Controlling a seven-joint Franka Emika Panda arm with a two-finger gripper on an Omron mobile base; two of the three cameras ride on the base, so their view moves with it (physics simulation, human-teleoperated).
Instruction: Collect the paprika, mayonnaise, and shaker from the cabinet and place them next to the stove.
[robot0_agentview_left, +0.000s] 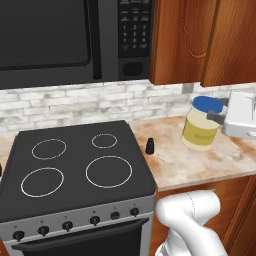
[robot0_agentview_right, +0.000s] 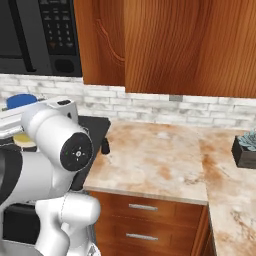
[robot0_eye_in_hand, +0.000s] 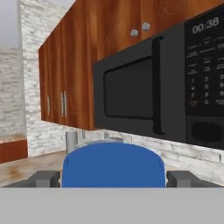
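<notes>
Above the marbled countertop (robot0_agentview_left: 175, 165) right of the stove (robot0_agentview_left: 75, 170), the mayonnaise (robot0_agentview_left: 201, 125) is held upright in the air — its blue lid flanked by the fingers of the gripper (robot0_agentview_left: 216, 109), which is spread wide around the lid. A pale yellow-cream jar with a darker mustard-yellow label is shown. The black shaker (robot0_agentview_left: 149, 146) is set just beside the stove's edge.

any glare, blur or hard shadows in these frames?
Left base view: flat even light, a faint soft shadow beside the mayonnaise, shaker sharp. Right base view: no glare on the counter, everything in focus. Hand view: blue lid close up, slightly soft; microwave clear.
</notes>
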